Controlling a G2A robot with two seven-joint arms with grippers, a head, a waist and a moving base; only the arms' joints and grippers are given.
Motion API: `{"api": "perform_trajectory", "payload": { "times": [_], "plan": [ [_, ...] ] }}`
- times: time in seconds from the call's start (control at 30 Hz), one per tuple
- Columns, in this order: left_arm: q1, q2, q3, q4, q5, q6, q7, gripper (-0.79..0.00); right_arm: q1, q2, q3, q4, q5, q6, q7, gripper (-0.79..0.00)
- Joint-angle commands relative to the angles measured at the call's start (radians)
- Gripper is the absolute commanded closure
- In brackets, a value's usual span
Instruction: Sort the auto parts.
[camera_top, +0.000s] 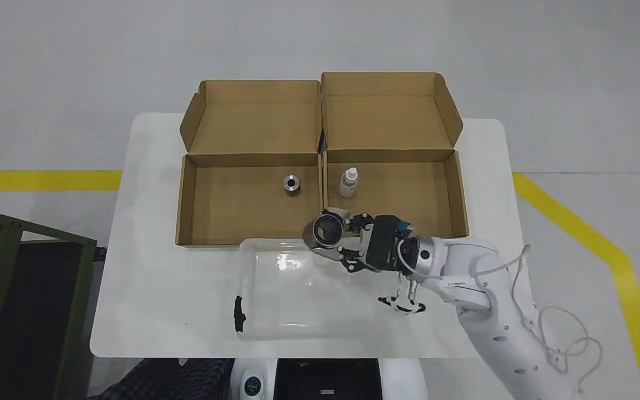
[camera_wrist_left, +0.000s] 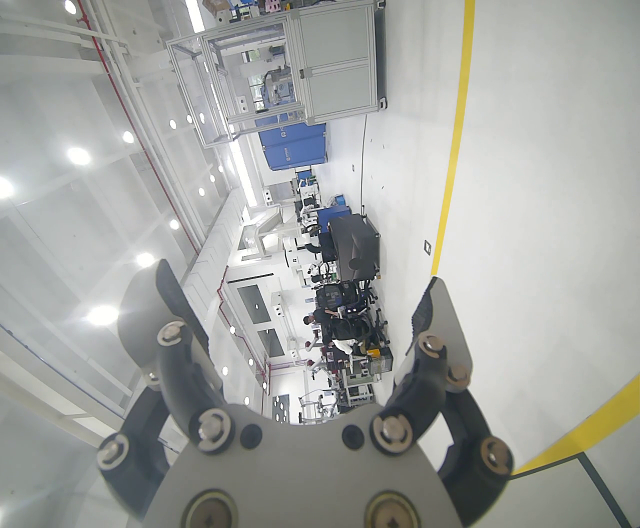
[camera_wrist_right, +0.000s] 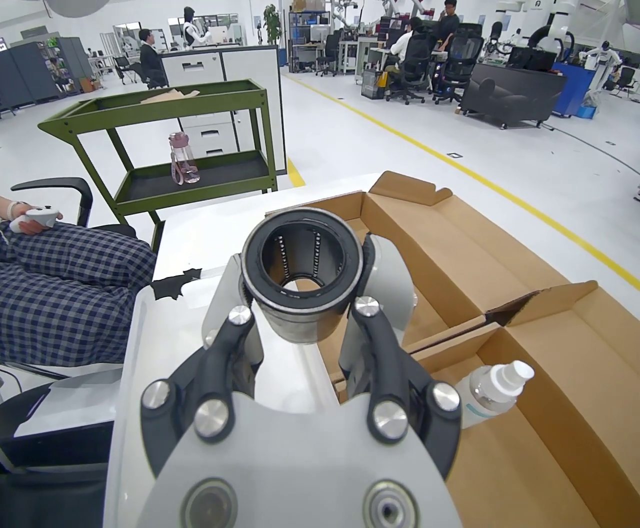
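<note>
The right gripper pinched a cylindrical bearing over the near edge where two cardboard boxes met — the left gripper had its fingers spread, holding nothing.

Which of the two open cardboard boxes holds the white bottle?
The box on the robot's right: the white bottle is in it, while the left box holds only a small round metal part.

Dark smooth metal bearing, matt cardboard box, glossy white plastic tray
</note>
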Motion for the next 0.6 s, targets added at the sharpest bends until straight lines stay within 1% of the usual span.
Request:
{"api": "perform_trajectory", "payload": {
  "times": [0.0, 0.3, 0.57],
  "plan": [
    [0.0, 0.0, 0.0, 0.0, 0.0, 0.0, 0.0, -0.785, 0.023, -0.003, -0.016, 0.013, 0.0, 0.01, 0.011, 0.0],
    [0.0, 0.0, 0.0, 0.0, 0.0, 0.0, 0.0, -0.785, 0.166, -0.024, -0.109, 0.103, -0.011, 0.06, 0.096, 0.0],
    [0.0, 0.0, 0.0, 0.0, 0.0, 0.0, 0.0, -0.785, 0.316, -0.059, -0.224, 0.197, -0.022, 0.114, 0.172, 0.0]
  ]
}}
